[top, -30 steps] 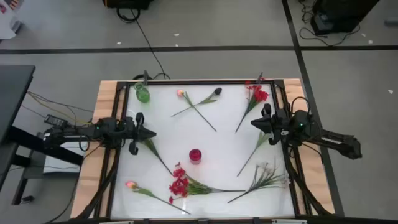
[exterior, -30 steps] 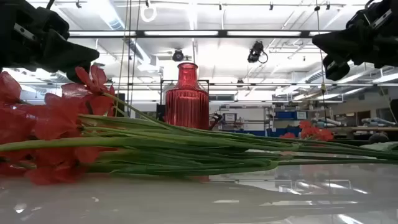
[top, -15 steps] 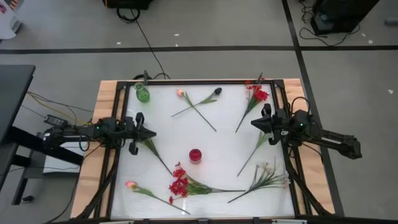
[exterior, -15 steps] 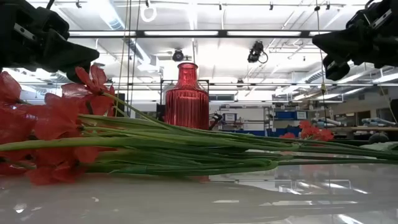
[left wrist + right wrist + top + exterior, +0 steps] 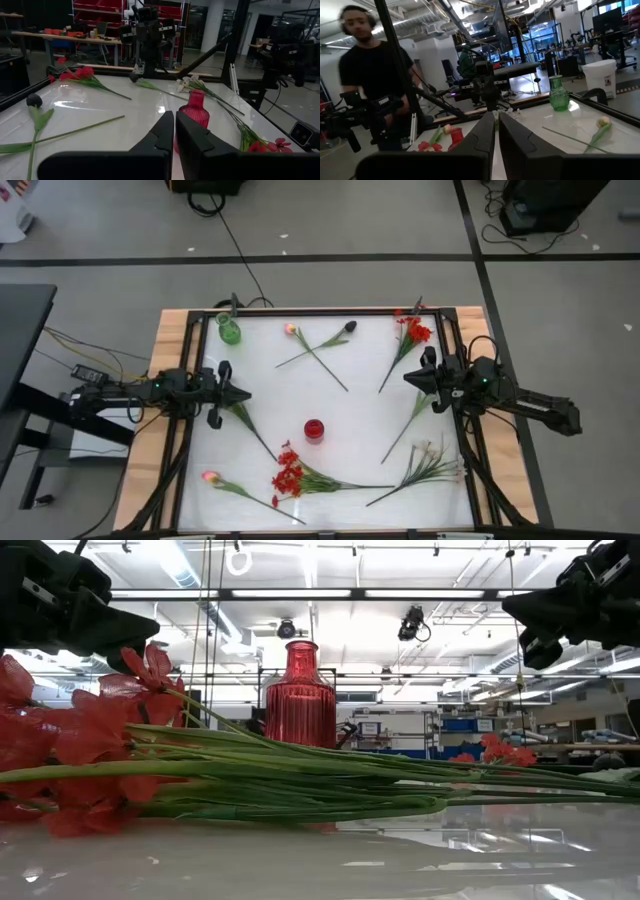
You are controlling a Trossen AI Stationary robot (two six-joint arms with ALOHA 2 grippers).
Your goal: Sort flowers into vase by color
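Flowers lie scattered flat on the white table. A red-bloomed bunch [image 5: 288, 475] and a pink tulip [image 5: 211, 477] lie near the front edge. White sprays [image 5: 428, 455] lie at the front right, and red blooms [image 5: 413, 330] at the far right. Another pink tulip [image 5: 290, 330] crosses a dark-budded stem [image 5: 349, 327] at the far side. A red vase [image 5: 314, 430] stands mid-table and a green vase [image 5: 229, 330] in the far left corner. My left gripper [image 5: 245, 394] hovers shut at the left edge over a green stem [image 5: 250, 425]. My right gripper [image 5: 407, 378] hovers shut at the right edge.
A black frame [image 5: 300, 311] runs along the table's edges. A person in a dark shirt [image 5: 375, 75] stands beyond the table in the right wrist view. In the low view the red bunch's stems [image 5: 300, 775] lie across the front of the red vase [image 5: 301, 695].
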